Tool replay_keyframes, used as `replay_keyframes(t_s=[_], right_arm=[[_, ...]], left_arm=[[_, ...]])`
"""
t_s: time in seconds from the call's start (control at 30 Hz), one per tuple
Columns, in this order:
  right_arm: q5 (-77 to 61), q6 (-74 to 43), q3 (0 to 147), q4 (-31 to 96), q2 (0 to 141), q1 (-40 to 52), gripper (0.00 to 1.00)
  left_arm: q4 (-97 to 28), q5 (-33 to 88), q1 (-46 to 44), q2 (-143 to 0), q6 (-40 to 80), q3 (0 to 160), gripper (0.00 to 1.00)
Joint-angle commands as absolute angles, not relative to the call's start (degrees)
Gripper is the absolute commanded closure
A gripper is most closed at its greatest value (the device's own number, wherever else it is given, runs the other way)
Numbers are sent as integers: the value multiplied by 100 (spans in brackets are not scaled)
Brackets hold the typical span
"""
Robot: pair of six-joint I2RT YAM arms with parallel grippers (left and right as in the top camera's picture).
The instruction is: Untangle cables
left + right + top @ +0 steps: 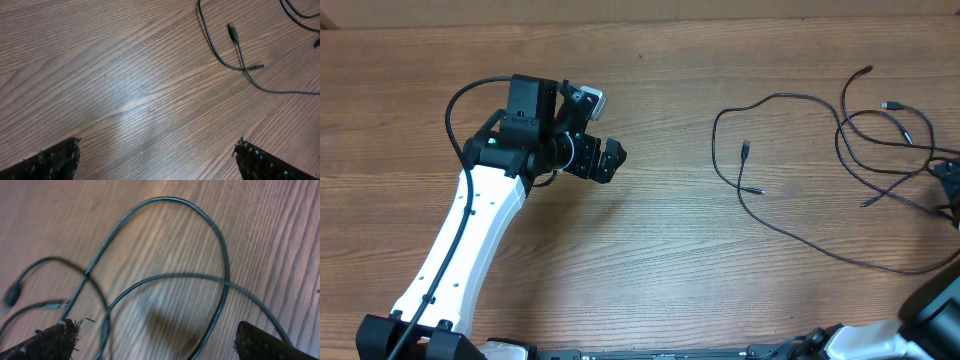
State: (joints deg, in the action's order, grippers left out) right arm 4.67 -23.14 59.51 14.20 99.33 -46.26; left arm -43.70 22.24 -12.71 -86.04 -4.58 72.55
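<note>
Presently, you had both claws spread wide, each holding nothing. Your left claw (605,160) stood over the bare counter (660,270), left of centre and well apart from the cables (798,96). The cables lay loose on the right half of the counter, looping and crossing one another toward its right edge. Your right claw (155,342) sat at that edge above crossing strands. One plug end (746,150) lay nearest the centre.
</note>
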Motion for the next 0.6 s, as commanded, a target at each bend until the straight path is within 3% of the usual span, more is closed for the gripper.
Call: replay_keyframes(t_s=[0.0,0.57], right_arm=[[460,-2403,6560,1428,10287,-4790,0],[633,-2226,7349,1085,10943,-4814,1]], left_arm=[[-4351,2209,-1282,-8615,-423,7275,0],[-4431,2209,-1354,-8615,-423,7275,0]])
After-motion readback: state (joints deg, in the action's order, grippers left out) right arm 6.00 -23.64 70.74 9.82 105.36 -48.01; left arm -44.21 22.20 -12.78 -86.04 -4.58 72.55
